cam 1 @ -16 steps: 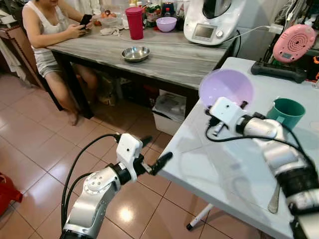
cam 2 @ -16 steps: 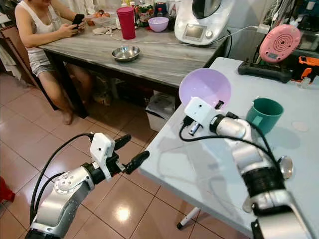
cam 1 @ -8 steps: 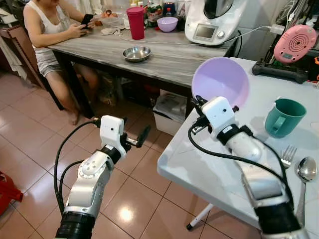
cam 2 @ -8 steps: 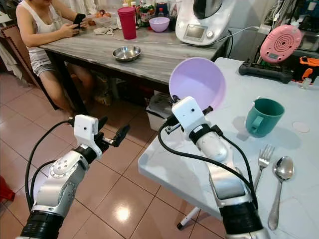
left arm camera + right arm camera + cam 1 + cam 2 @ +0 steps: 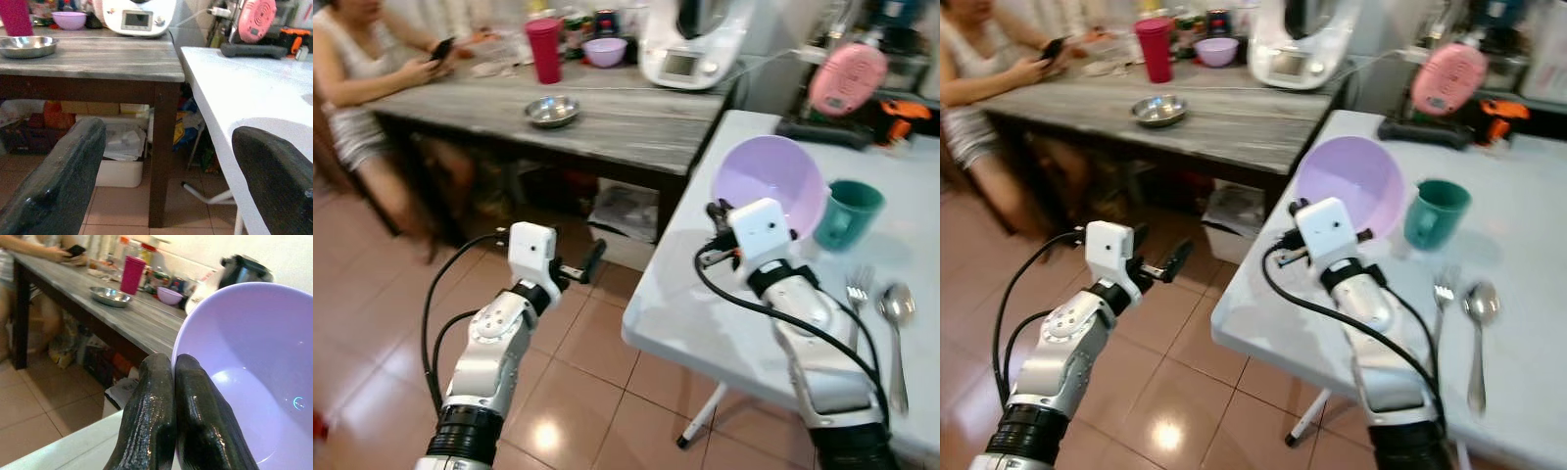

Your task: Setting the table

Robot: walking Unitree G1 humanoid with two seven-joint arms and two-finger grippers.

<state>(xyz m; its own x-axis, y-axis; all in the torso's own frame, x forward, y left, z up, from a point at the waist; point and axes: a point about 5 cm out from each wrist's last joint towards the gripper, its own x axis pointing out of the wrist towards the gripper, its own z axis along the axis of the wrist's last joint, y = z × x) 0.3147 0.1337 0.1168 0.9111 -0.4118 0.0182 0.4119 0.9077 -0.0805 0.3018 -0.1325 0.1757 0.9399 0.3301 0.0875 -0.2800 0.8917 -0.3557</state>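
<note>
Left eye view: the right gripper (image 5: 736, 217) holds a lilac bowl (image 5: 773, 184) by its rim, jaws pinched tight on it, the bowl tilted up over the near-left part of the white surface (image 5: 695, 323). At about 3 o'clock from the bowl, just beside it, stands a green mug (image 5: 845, 214); a fork (image 5: 858, 294) and a spoon (image 5: 896, 323) lie near each other at about 5 o'clock from the mug. The left gripper (image 5: 582, 271) hangs over the tiled floor (image 5: 578, 372), off the surface's left edge, jaws parted and holding nothing.

Right eye view: at 11 o'clock, well apart, a grey wooden surface (image 5: 1224, 122) carries a steel dish (image 5: 1159, 109) and a red tumbler (image 5: 1155, 49); a person (image 5: 989, 93) sits at its far left end with a phone (somewhat blurred).

Left wrist view: the two black fingers (image 5: 58, 181) stand wide apart, empty, with the white surface's edge between them.

Right wrist view: the fingers (image 5: 151, 416) press together on the bowl's rim.
</note>
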